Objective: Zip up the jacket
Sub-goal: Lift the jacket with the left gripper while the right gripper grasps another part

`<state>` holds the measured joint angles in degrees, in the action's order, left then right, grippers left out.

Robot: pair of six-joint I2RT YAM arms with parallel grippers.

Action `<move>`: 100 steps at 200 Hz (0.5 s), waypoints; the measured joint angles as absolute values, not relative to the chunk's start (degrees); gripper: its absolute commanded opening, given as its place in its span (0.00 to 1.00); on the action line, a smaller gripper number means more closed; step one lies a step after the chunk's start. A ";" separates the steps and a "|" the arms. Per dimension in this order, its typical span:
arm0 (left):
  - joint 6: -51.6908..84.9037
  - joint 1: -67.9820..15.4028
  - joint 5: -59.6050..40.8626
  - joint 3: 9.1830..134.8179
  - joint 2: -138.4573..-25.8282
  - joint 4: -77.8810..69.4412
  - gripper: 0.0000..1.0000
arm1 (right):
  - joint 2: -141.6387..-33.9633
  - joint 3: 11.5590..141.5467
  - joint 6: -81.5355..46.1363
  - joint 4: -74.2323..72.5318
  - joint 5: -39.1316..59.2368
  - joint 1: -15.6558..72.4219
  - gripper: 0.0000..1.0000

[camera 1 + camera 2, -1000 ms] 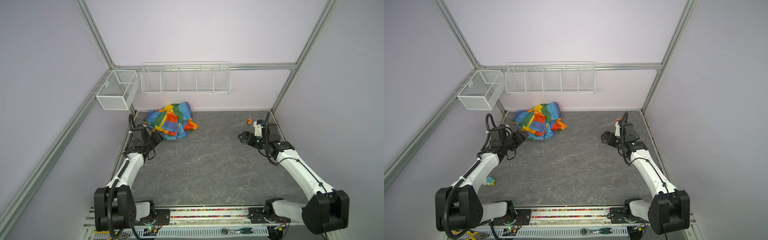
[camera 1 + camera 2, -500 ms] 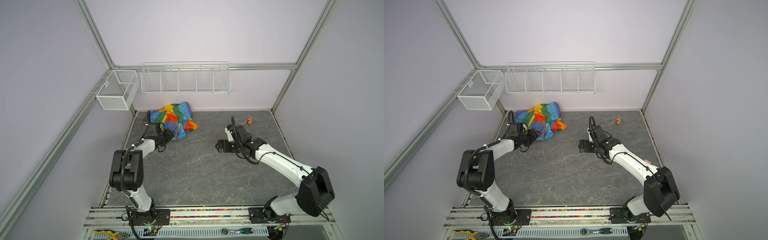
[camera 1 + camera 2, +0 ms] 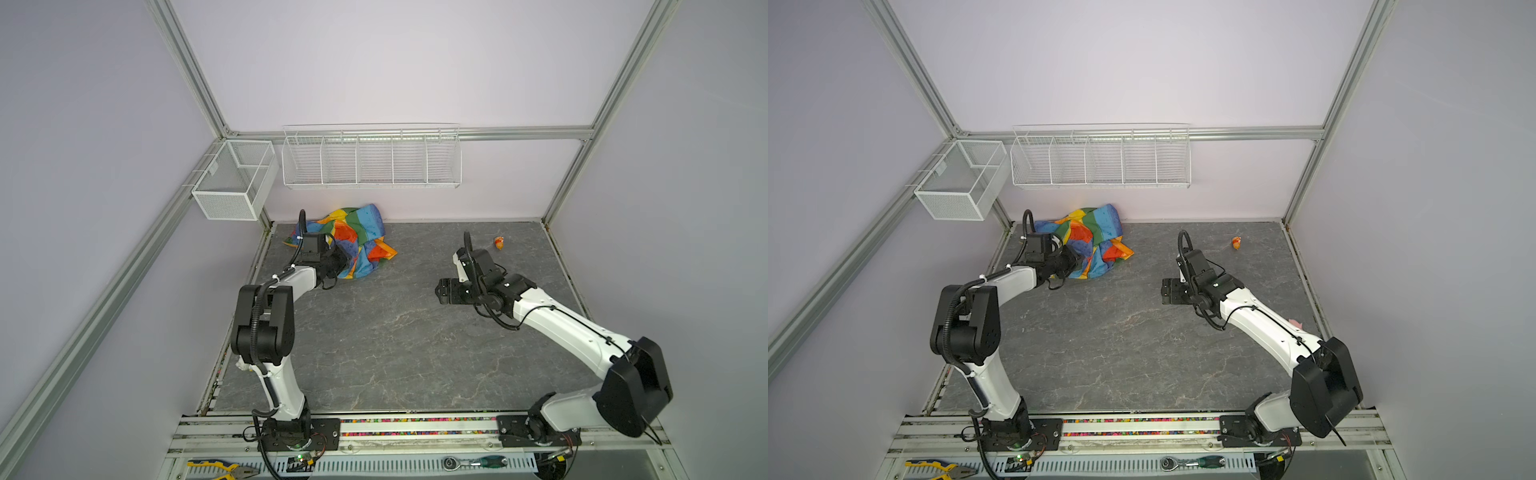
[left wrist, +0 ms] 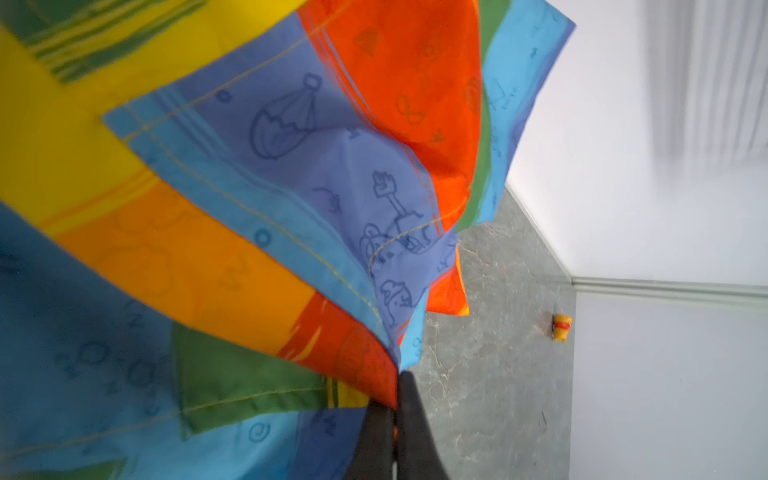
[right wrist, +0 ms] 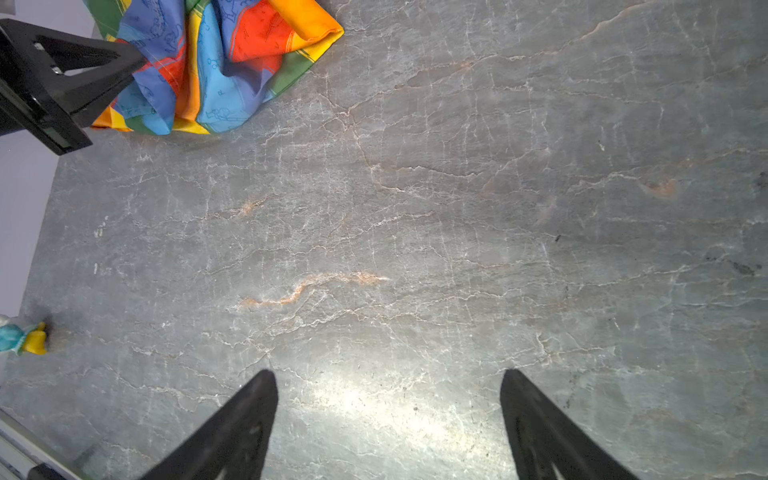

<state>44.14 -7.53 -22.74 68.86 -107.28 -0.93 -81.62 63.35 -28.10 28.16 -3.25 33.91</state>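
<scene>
The jacket (image 3: pixel 359 235) (image 3: pixel 1096 232) lies crumpled in the back left corner of the grey table, in rainbow stripes; its zipper is hidden in the folds. My left gripper (image 3: pixel 343 264) (image 3: pixel 1077 262) is at the jacket's near edge. In the left wrist view the left gripper (image 4: pixel 399 390) is shut on a fold of red and blue fabric (image 4: pixel 291 187). My right gripper (image 3: pixel 442 291) (image 3: pixel 1167 291) stands open right of the middle, well apart from the jacket. The right wrist view shows the right gripper (image 5: pixel 388 374) with only bare table between its fingers, and the jacket (image 5: pixel 224 62) far off.
A small orange toy (image 3: pixel 499 242) (image 4: pixel 562 327) lies near the back right corner. A teal and yellow toy (image 5: pixel 20 338) sits by the left table edge. Two white wire baskets (image 3: pixel 372 158) (image 3: pixel 232 183) hang on the back and left walls above the jacket.
My left gripper reached into the jacket's near edge and closed on the fabric. The right arm swung from the back right toward the middle, jaws still open.
</scene>
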 measured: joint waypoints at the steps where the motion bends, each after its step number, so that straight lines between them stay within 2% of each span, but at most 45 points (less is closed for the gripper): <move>1: 44.03 -7.55 -22.79 68.93 -107.18 -0.86 0.00 | -81.60 63.35 -28.10 28.18 -3.25 33.91 0.84; 21: 42.35 -7.68 -23.35 69.04 -104.53 1.69 0.00 | -81.54 63.35 -28.08 28.49 -3.22 33.91 0.85; 46: 38.89 -8.43 -23.53 70.72 -98.56 7.16 0.00 | -81.41 63.42 -27.66 28.47 -3.16 33.91 0.90; 100: 31.03 -14.09 -22.46 86.28 -88.16 18.61 0.00 | -81.38 64.29 -26.26 25.54 -0.64 34.41 0.95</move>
